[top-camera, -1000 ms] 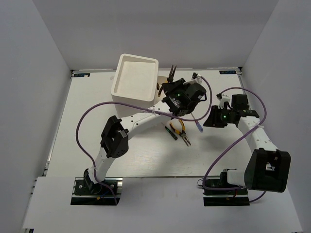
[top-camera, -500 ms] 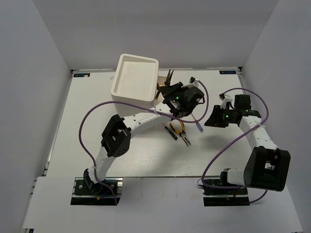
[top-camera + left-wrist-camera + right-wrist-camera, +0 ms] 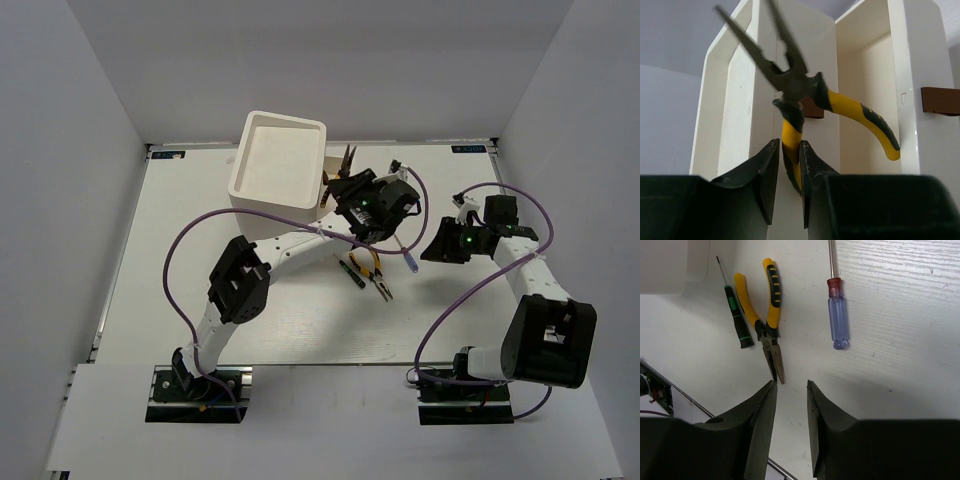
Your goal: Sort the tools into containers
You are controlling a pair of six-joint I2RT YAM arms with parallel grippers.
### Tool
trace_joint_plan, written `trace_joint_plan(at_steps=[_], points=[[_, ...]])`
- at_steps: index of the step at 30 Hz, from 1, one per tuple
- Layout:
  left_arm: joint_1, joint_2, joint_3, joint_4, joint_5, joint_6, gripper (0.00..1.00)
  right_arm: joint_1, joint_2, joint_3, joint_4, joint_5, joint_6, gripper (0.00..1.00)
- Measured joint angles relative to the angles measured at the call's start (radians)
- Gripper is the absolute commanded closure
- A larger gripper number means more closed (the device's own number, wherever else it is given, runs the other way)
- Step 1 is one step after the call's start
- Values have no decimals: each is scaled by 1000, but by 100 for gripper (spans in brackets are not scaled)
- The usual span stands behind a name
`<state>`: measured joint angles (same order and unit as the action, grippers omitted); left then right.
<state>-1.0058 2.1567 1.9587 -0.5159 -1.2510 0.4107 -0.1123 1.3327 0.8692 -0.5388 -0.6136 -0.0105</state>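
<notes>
My left gripper (image 3: 346,181) is opening around one yellow handle of a pair of pliers (image 3: 795,85) that is still up in the air, nose pointing away, right in front of the white drawers (image 3: 865,70) on the side of the tall white box (image 3: 278,160). The drawers have brown knobs (image 3: 940,100) and one stands open. These pliers also show in the top view (image 3: 347,158). My right gripper (image 3: 790,385) is open and empty above the table. Below it lie a second yellow-handled pliers (image 3: 765,315), a thin dark-green screwdriver (image 3: 735,315) and a blue-handled screwdriver (image 3: 837,315).
The loose tools lie mid-table in the top view: pliers (image 3: 375,272), green screwdriver (image 3: 350,268), blue screwdriver (image 3: 408,258). Purple cables loop beside both arms. White walls enclose the table on three sides.
My left gripper has moved a little down with the pliers in it. The right arm has barely shifted.
</notes>
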Motion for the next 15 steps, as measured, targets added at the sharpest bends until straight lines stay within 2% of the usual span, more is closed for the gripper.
trace_joint_plan(at_steps=[5, 15], points=[[0, 0, 0, -6, -2, -4, 55, -6, 1, 0, 0, -8, -1, 63], [0, 2, 5, -10, -3, -25, 53, -11, 5, 0, -1, -18, -16, 62]])
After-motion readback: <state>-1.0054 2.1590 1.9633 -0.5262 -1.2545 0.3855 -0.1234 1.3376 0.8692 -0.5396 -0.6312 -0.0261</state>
